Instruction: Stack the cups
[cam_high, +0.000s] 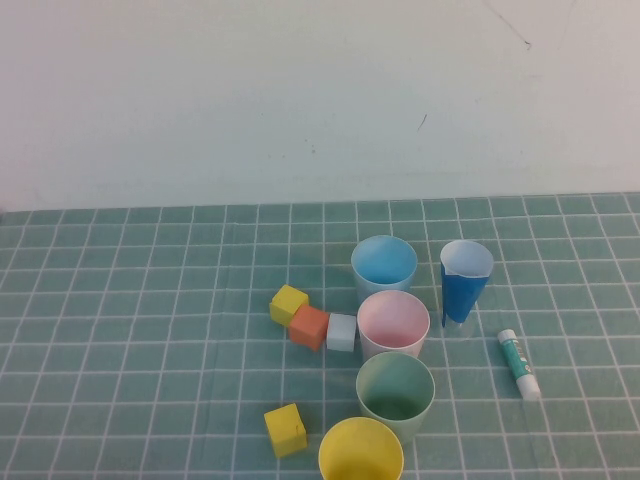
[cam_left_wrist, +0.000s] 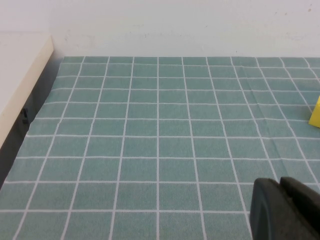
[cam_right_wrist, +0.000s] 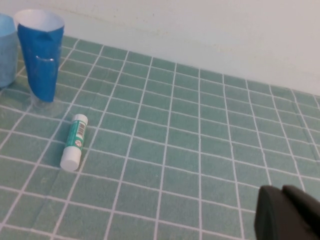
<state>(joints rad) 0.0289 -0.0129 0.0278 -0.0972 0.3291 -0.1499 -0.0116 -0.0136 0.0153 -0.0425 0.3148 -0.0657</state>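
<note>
On the green gridded mat (cam_high: 150, 330) we see the four wide cups standing upright and unstacked in a line that runs from the far side toward us: the light blue cup (cam_high: 383, 268) farthest, the pale pink cup (cam_high: 393, 324) just in front of it, then the sage green cup (cam_high: 395, 394), and the yellow cup (cam_high: 360, 455) nearest, cut off by the lower edge of the high view. Neighbouring cups sit just beside one another. To the right of the light blue cup stands a taller, narrower dark-blue cup (cam_high: 465, 281) with a white inside, and to its right a glue stick (cam_high: 519, 364) lies on its side. Left of the pink cup, a yellow block (cam_high: 288, 303), an orange block (cam_high: 309, 327) and a white block (cam_high: 341, 332) sit in a touching row, and a second yellow cube (cam_high: 285, 430) lies apart, near the yellow cup. Neither arm appears in the high view. Our left gripper (cam_left_wrist: 285, 210) shows only as a dark tip over bare mat, and our right gripper (cam_right_wrist: 287, 214) likewise, well away from the glue stick; both are shut on nothing.
</note>
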